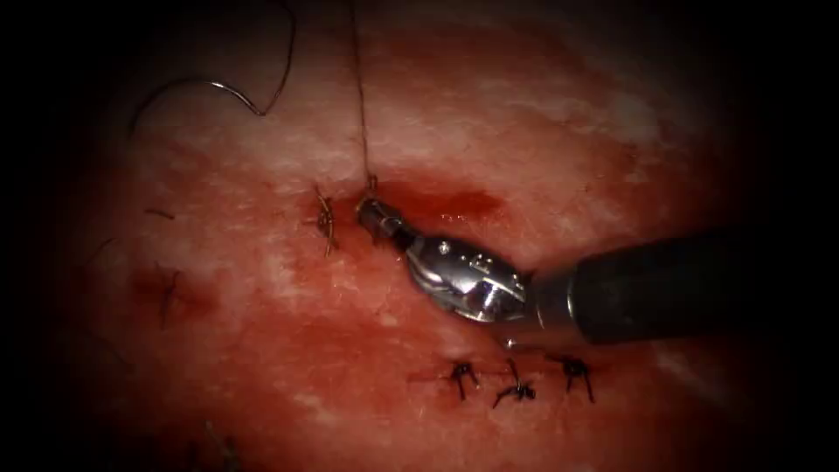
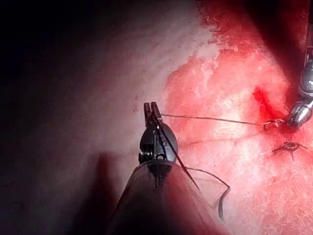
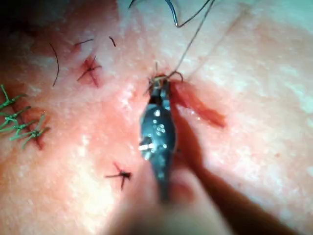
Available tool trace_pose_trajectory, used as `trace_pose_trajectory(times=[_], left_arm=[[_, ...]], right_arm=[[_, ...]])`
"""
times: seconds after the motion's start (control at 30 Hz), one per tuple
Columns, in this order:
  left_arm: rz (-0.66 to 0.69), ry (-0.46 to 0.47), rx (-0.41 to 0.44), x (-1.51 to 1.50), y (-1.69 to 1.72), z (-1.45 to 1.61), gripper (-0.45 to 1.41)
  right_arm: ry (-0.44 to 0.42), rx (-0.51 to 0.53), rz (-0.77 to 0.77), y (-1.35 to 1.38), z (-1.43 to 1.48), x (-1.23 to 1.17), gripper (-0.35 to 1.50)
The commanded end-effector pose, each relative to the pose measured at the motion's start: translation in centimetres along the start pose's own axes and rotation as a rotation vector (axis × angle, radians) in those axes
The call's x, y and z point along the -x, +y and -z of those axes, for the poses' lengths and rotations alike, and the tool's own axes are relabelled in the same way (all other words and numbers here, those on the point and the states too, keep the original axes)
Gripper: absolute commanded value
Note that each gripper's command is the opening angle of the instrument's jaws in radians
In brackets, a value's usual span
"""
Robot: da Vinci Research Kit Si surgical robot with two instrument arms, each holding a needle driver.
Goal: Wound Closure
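Observation:
On the tissue the cut shows as a short red gash. My right tool comes in from the right, and its jaws are shut on the thread at the cut's left end, also in the right wrist view. From there the thread runs taut up and away to my left tool, which is shut on the thread. A thin curved wire, needle or thread loop, lies loose on the tissue at the far left; neither tool holds it.
A dark stitch sits just left of the right tool's tip. Three tied knots lie in a row below the right shaft. Cut thread ends lie at the left. Green stitches are at one side.

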Motion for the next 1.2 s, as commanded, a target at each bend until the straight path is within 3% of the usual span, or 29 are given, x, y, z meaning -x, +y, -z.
trace_pose_trajectory(times=[0.03, 0.3, 0.7, 1.2], left_arm=[[0.001, 0.000, -0.003, 0.06, 0.03, -0.07, -0.45], [-0.004, -0.009, -0.026, 0.06, 0.01, -0.09, -0.45], [-0.038, -0.019, -0.055, 0.12, -0.23, -0.22, -0.45], [-0.071, -0.035, -0.094, 0.21, -0.62, -0.30, -0.45]], right_arm=[[-0.004, -0.009, -0.001, -0.13, 0.08, 0.11, -0.35], [-0.010, -0.024, 0.002, -0.33, 0.29, 0.16, -0.35], [-0.035, -0.038, 0.008, -0.33, 0.52, 0.34, -0.35], [-0.047, -0.038, 0.016, -0.39, 0.55, 0.43, -0.35]])
